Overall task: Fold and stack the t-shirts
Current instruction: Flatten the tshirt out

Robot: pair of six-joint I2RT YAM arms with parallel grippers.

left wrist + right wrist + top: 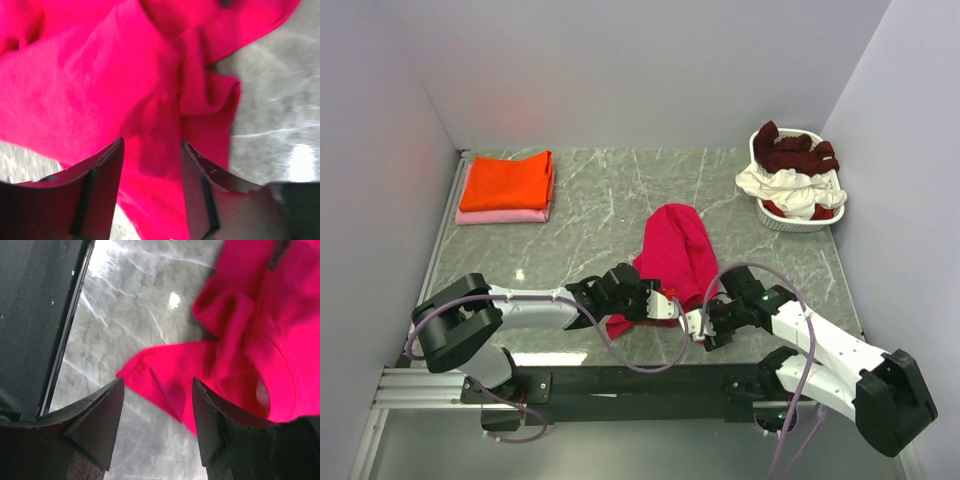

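At 6 o'clock on the grey marbled table [600, 190], close to the near edge: crumpled crimson-pink cloth t-shirt [675, 250], bunched lengthwise, far end rounded, near end gathered into ridges and loose flaps.

Handling (judgement): light, limp, no stiffness. It will sag and drag from any single pinch and folds will not hold unless laid flat. The knit looks matte, so slip in the pads seems unlikely. Not fragile. Best hold is probably two separated points along one edge or hem, one per arm, so the cloth spreads when lifted. A pinch on a ridge risks catching several layers.

Left gripper [152, 142]: jaws about half apart, astride a raised ridge of the shirt at its near end; no clamp on the cloth is visible.

Right gripper [158, 380]: jaws wide, nothing held, over a flat pointed flap of the shirt and bare table just at 5 o'clock of the bundle.

Elsewhere: folded orange t-shirt [507, 180] on a pale pink t-shirt [500, 215] at 10 o'clock. White plastic laundry basket [790, 222] at 2 o'clock, holding a dark maroon t-shirt [795, 150] and a white t-shirt [785, 188], unfolded.
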